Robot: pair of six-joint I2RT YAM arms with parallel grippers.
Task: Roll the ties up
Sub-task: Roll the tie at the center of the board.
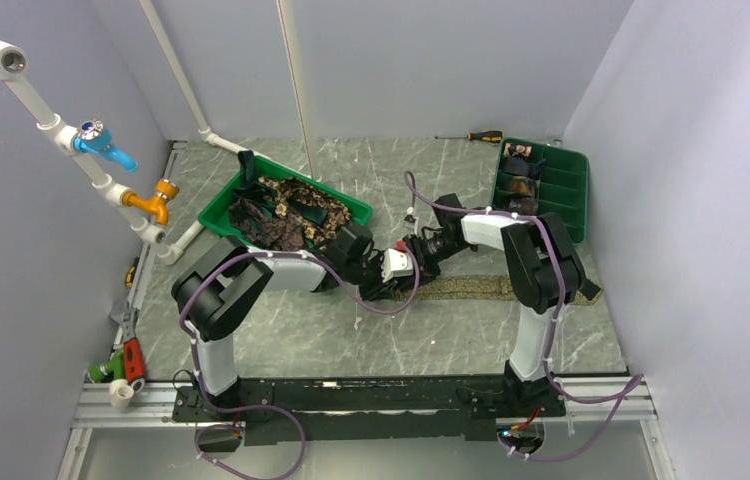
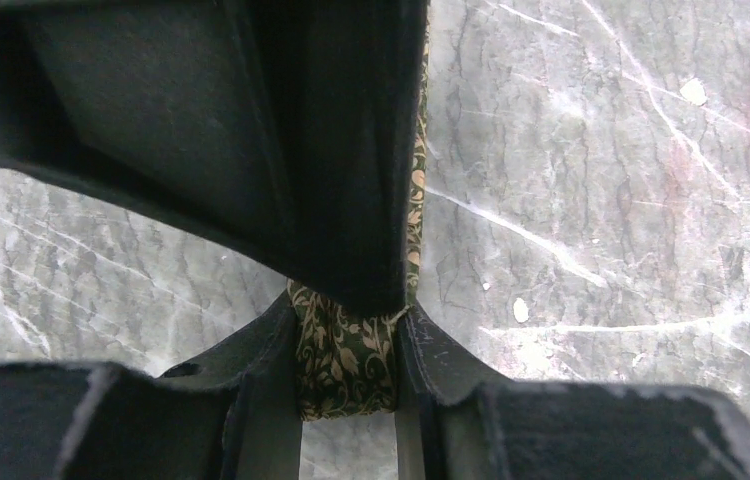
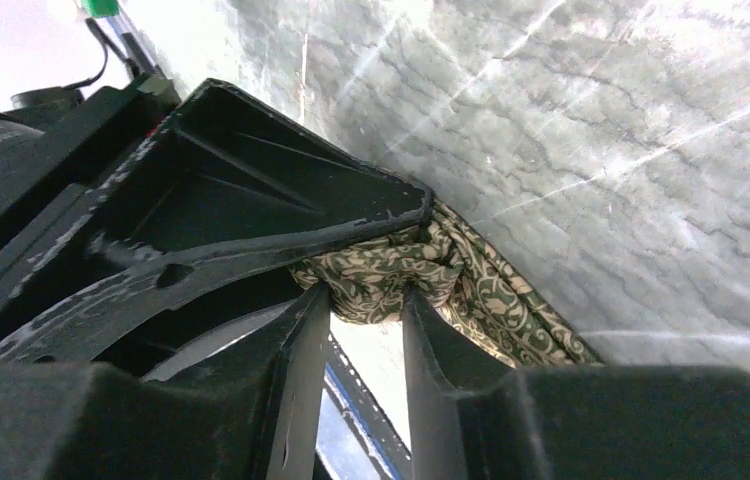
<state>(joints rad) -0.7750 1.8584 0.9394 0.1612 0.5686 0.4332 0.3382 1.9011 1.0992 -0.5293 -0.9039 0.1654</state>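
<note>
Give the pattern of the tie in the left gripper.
Dark green with tan leafy scrolls. The tie shows best in the left wrist view.

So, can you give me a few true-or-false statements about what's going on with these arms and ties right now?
1. The left gripper pinches a tie between its fingers. True.
2. That tie is plain red. False: it is dark green with a tan leafy pattern.
3. The open green tray on the left holds a loose pile of ties. True.
4. The compartment tray on the right has nothing in it. False: rolled ties sit in some of its compartments.
5. A screwdriver lies at the far edge of the table. True.
</note>
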